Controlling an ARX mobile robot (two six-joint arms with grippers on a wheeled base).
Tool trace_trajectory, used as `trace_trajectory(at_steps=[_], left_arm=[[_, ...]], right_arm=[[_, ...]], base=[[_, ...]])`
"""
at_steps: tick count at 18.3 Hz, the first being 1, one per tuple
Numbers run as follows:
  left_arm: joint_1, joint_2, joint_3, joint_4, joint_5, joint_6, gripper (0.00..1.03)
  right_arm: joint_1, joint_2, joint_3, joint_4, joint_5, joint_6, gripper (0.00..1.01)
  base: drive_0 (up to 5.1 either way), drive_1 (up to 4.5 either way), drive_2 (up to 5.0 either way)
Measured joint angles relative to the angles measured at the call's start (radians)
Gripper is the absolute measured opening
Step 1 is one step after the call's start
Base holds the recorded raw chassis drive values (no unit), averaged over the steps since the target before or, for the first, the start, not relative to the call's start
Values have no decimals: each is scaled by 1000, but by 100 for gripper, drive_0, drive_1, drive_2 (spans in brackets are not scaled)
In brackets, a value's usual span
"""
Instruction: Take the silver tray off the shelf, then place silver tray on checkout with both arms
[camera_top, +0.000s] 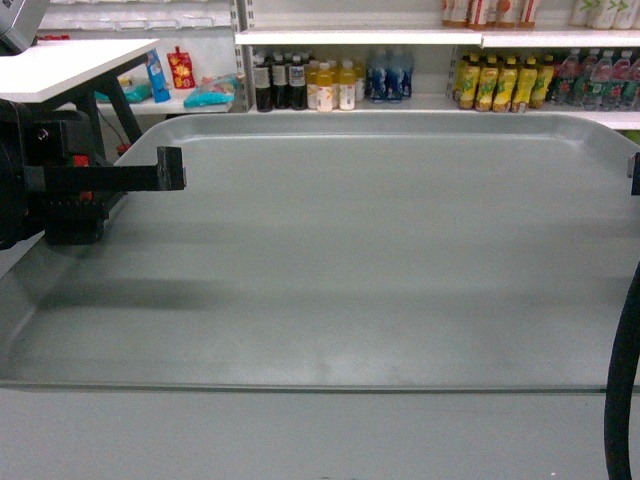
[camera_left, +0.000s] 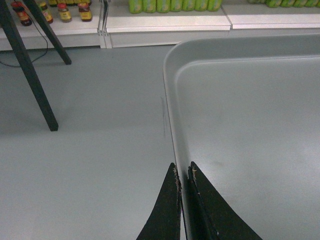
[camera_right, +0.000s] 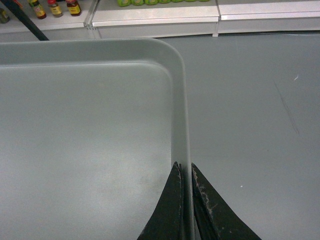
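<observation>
The silver tray (camera_top: 350, 250) fills most of the head view, held level in the air over the grey floor. My left gripper (camera_top: 178, 168) is at its left rim. In the left wrist view it (camera_left: 182, 167) is shut on that rim, one finger inside the tray (camera_left: 250, 125) and one outside. My right gripper (camera_right: 184, 166) is shut the same way on the right rim of the tray (camera_right: 85, 125). Only a sliver of it (camera_top: 635, 172) shows in the head view. The white-topped checkout (camera_top: 70, 65) stands at the upper left, beyond the tray's corner. The tray touches no shelf.
White store shelves (camera_top: 360, 36) with rows of bottles (camera_top: 300, 85) run along the back. The checkout's black legs (camera_left: 30, 75) stand on the floor left of the tray. A black cable (camera_top: 622, 380) hangs at the lower right. Grey floor (camera_right: 250, 110) lies under both grippers.
</observation>
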Motion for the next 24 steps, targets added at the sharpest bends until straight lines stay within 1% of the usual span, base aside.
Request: trace_trajectory(at_steps=[20,24], left_arm=[[-4,0,0,6,0,0,3],[-4,0,0,7,0,0,3]], right_arm=[[-5,1,0,5,-1,-2,3],[-5,1,0,8,-1,-2,3]], base=[[-6,-414,401],[-489,252,252]])
